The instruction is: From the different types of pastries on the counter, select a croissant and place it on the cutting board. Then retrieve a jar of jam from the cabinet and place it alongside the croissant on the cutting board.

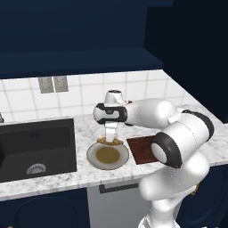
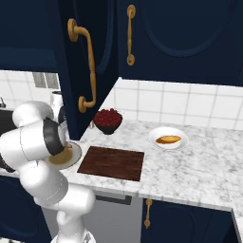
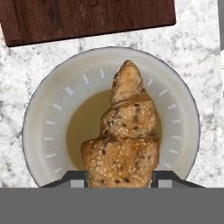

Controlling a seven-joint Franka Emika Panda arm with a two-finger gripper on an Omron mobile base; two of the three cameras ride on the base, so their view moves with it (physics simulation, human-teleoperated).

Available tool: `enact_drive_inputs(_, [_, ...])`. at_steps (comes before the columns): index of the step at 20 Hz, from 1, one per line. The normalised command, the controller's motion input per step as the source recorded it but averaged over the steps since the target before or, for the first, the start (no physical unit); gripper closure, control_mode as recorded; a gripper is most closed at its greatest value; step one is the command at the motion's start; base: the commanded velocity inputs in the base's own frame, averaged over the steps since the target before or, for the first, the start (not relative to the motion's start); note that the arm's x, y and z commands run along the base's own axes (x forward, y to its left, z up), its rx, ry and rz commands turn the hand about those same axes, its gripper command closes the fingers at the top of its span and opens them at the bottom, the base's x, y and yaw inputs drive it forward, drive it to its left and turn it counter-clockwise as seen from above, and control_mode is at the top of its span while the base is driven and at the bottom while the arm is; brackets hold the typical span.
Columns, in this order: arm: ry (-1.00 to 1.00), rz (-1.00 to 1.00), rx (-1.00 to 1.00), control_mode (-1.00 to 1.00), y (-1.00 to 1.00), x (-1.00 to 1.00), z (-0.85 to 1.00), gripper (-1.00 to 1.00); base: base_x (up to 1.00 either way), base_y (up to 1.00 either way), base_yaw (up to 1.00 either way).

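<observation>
the arm reaches out over the counter (image 1: 58, 180), with the gripper (image 1: 110, 141) pointing straight down at a round beige plate (image 1: 94, 159) that sits between the black sink (image 1: 35, 147) and the cutting board (image 1: 140, 149). in the hand view the croissant (image 3: 124, 135) is held up above the plate (image 3: 48, 127), a ridged, seeded, golden-brown piece with its pointed end toward the cutting board (image 3: 87, 17). the two dark finger tips stand on either side of the croissant's wide end, with the pastry between them. the tips are right against it, and the jaws have closed on it.

the cutting board (image 2: 111, 163) is bare dark wood, lying just beside the plate (image 2: 71, 155) on the marble counter (image 2: 190, 171). behind the board stands a dark bowl of red berries (image 2: 108, 119). further along the counter, well apart from the board, a second white plate (image 2: 156, 137) holds an orange-golden pastry (image 2: 168, 139).

above the counter hangs the navy cabinet (image 2: 190, 38), and one of its doors (image 2: 69, 95), with a long curved brass handle (image 2: 88, 66), stands swung out over the counter edge. the jar of jam cannot be made out anywhere.
</observation>
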Motion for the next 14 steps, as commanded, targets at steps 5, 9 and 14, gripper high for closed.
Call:
enact_drive_inputs(5, [0.16,-0.23,0.00,-1.00,-0.27,0.12,0.25,1.00,0.00,0.00,0.00])
enact_drive_inputs(9, [0.12,-0.40,0.00,-1.00,-0.26,0.12,0.01,1.00,0.00,0.00,0.00])
enact_drive_inputs(14, [0.03,-0.47,-0.02,-1.00,0.00,0.03,-0.16,1.00,0.00,0.00,0.00])
